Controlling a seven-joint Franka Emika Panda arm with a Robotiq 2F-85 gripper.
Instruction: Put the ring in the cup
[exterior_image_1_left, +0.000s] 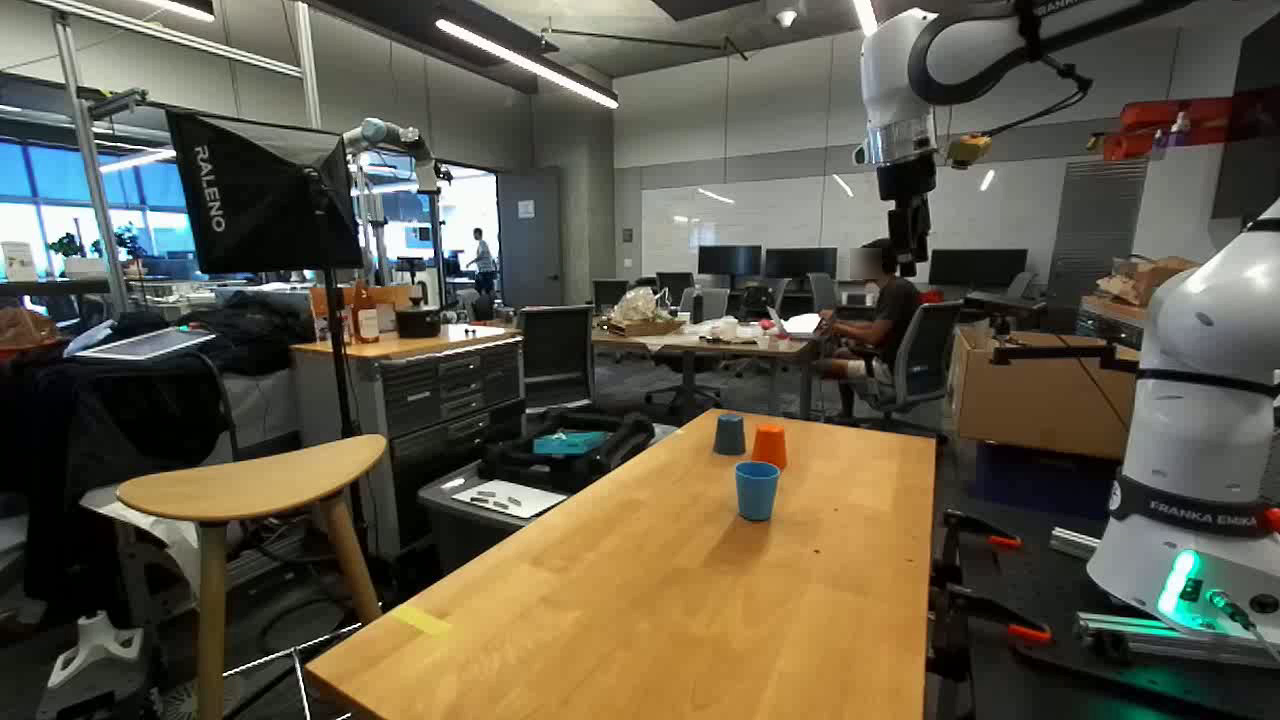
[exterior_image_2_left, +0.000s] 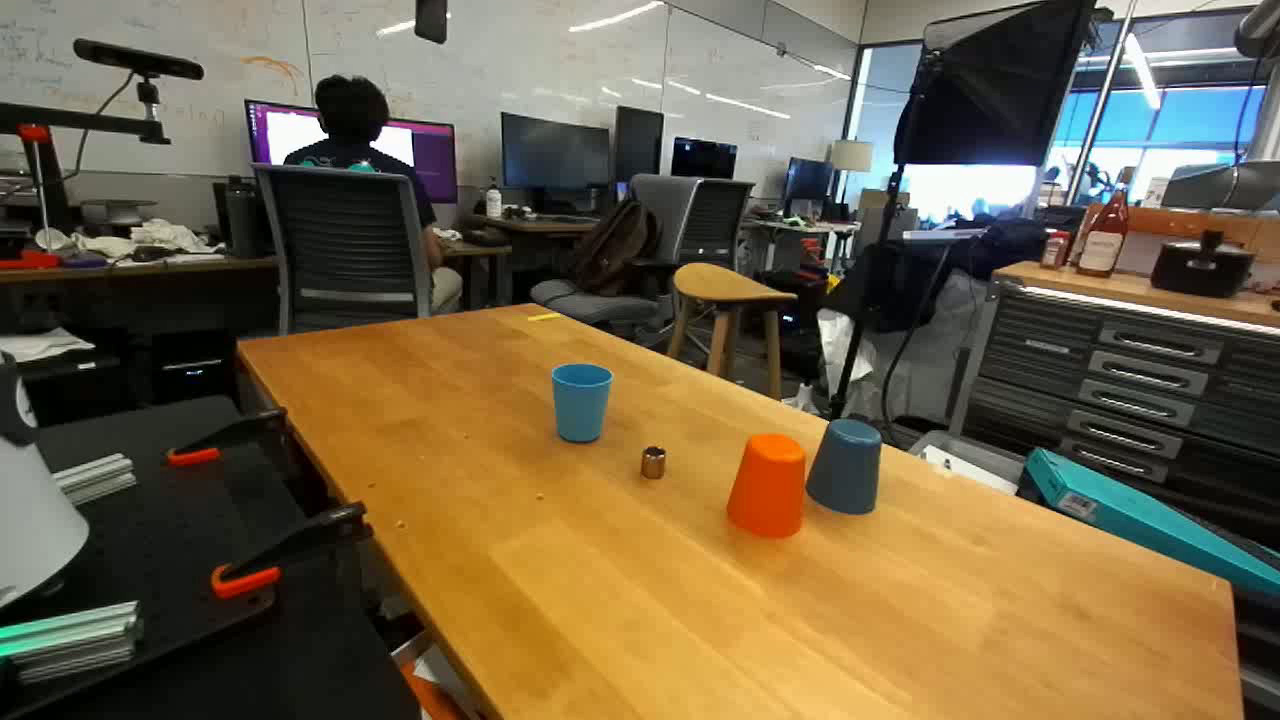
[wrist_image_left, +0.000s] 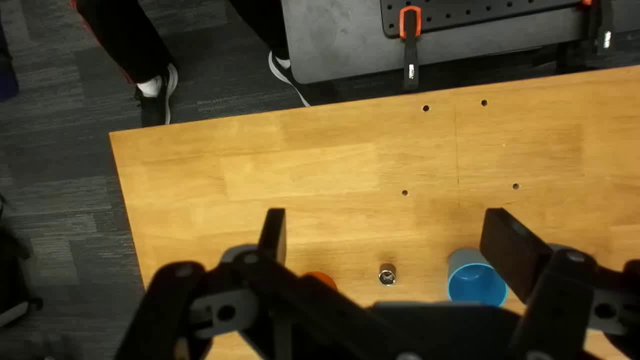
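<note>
Wooden table (exterior_image_2_left: 640, 600) is carrying the blue cup (exterior_image_2_left: 580, 408); I'm using that cup as reference. Franka arm (exterior_image_1_left: 1205, 430) is standing off to one side of it, and the gripper (wrist_image_left: 387, 237) is hanging well above cup level, released: fingers (wrist_image_left: 515, 255) are sitting wide apart in the wrist view, grasping nothing. Blue cup is standing upright, mouth up. Only blue inner surface is showing inside it in the wrist view; gripper is covering part. Ring (exterior_image_2_left: 653, 462) (I'm reading the small metal cylinder as it) is resting on the table near the blue cup, between it and the orange cup (exterior_image_2_left: 768, 485), touching neither.

Progress, my read: nothing is counting as done yet. Pick, lift, carry and release into the blue cup are all remaining; the cup is facing the right way for it.

Work-area count, big to small: 1 wooden table, 1 Franka arm, 1 gripper, 2 clamps (wrist_image_left: 411, 50) sitting on the arm side of the blue cup, 3 cups, 1 ring. Only the blue cup is facing up; orange cup and dark cup (exterior_image_2_left: 845, 468) are standing upside down beyond the ring from the blue cup, the dark one sitting just beside the orange.
</note>
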